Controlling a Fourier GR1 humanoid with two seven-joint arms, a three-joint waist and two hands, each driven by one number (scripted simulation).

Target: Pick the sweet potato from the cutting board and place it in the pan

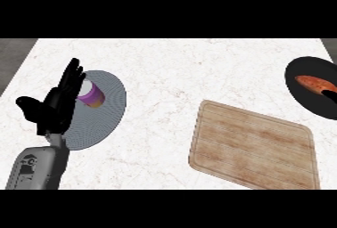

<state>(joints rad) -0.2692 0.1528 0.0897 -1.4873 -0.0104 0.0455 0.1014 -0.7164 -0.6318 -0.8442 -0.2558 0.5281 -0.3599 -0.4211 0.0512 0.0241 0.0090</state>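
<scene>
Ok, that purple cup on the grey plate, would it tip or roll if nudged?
Probably tips easily: the purple cup looks small and light, standing upright on the grey plate. Once over, its round body would likely roll. The left hand partly hides it.

The counter [171,75] carries everything. At its left side lies a plate [108,111] with a cup [91,94] on it, standing upright. The left robot hand [56,104] stands over the plate's left edge, fingers straight and pointing away, just beside the cup. Right of centre and nearer the front lies the cutting board [253,144], set askew, with nothing on it. Behind it, at the far right edge, sits the pan [316,100], cut off by the view's edge, with the sweet potato [314,83] in it.
</scene>
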